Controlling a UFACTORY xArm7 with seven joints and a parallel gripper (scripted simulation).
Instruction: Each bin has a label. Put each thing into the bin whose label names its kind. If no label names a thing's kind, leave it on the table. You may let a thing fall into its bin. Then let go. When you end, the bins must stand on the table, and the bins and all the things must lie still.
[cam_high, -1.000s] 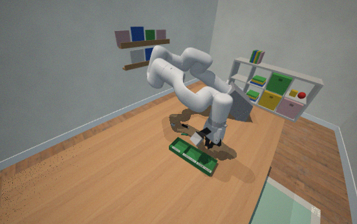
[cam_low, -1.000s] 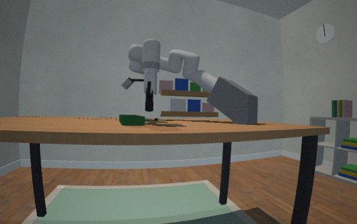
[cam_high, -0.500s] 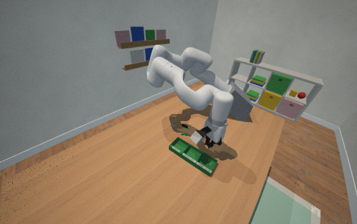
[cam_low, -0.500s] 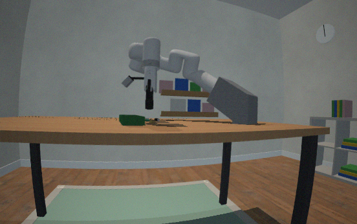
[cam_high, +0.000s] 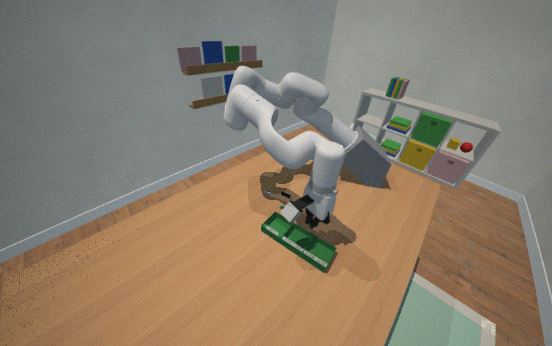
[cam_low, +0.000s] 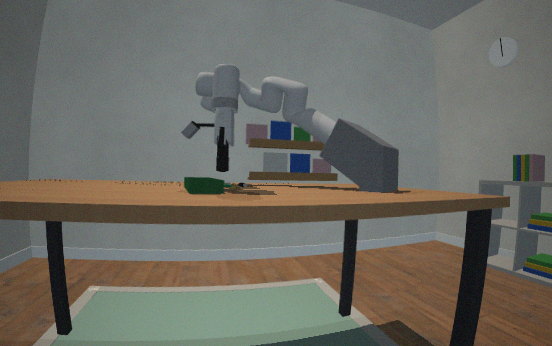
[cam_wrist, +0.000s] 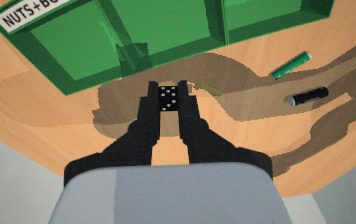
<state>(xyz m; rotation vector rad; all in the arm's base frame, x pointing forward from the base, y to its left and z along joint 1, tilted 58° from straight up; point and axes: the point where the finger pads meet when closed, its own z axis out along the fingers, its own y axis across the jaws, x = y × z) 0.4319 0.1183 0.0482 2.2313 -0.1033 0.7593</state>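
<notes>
Claw (cam_wrist: 169, 89) pinching a black white-dotted die (cam_wrist: 168, 98), held above the worktop (cam_wrist: 50, 125) just short of the green bins (cam_wrist: 150, 30). Bins apparently bare so far. Left to sort: die, green cylinder (cam_wrist: 291, 65), black cylinder (cam_wrist: 308, 96), small olive piece (cam_wrist: 207, 88).

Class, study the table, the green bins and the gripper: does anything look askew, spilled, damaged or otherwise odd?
Nothing stands out. The green bins sit flat and undamaged on the table. The gripper holds a black die squarely above the wood. A green battery and a black battery lie loose nearby, unsorted rather than spilled.
</notes>
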